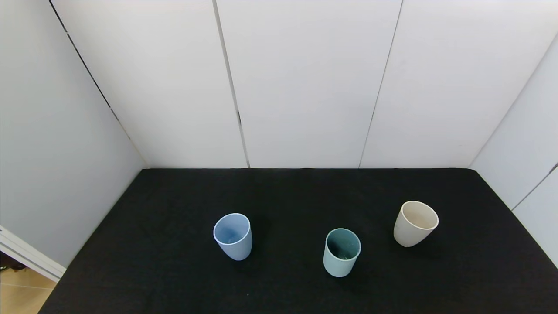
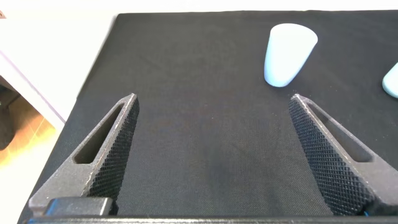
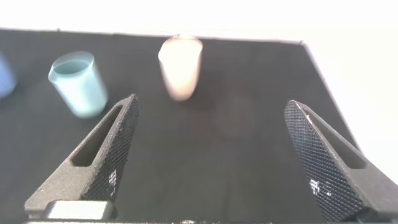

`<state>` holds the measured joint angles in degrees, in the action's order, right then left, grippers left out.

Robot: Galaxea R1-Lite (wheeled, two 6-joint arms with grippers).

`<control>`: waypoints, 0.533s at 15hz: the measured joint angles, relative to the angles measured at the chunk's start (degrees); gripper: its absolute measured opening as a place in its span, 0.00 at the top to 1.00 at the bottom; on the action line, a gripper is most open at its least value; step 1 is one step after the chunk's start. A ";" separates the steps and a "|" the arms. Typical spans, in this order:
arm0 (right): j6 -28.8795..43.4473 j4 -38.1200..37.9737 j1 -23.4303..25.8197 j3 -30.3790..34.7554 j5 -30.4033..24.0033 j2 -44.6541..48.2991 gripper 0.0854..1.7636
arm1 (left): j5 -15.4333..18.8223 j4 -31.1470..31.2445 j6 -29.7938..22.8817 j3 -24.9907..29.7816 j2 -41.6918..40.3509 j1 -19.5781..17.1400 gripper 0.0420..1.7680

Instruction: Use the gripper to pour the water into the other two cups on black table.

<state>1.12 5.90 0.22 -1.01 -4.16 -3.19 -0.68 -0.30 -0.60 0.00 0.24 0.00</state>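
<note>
Three cups stand upright on the black table (image 1: 174,279). The light blue cup (image 1: 233,236) is at the left, the teal-green cup (image 1: 341,252) in the middle, the cream cup (image 1: 415,223) at the right. Water shows only as a faint glint inside the teal-green cup. Neither arm shows in the head view. My left gripper (image 2: 213,99) is open and empty over bare table, with the light blue cup (image 2: 288,53) beyond it. My right gripper (image 3: 211,102) is open and empty, with the cream cup (image 3: 181,66) and the teal-green cup (image 3: 78,84) beyond it.
White wall panels (image 1: 305,83) close the table at the back and both sides. The table's left edge drops to a wooden floor (image 1: 22,292). Wide bare fabric lies in front of and between the cups.
</note>
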 joint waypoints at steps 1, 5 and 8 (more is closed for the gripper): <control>-0.09 -0.56 0.02 0.57 0.68 1.19 0.04 | 0.00 0.00 0.00 0.00 0.02 0.00 0.03; -1.56 -5.46 -0.15 0.91 5.10 2.99 0.04 | 0.00 -0.02 0.00 0.00 0.00 0.00 0.03; -1.28 -5.52 -0.15 0.96 5.23 3.22 0.04 | 0.00 0.00 0.00 0.00 0.02 0.00 0.03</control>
<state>-0.16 0.38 0.07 -0.05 1.07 0.02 -0.68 -0.30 -0.60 0.00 0.27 0.00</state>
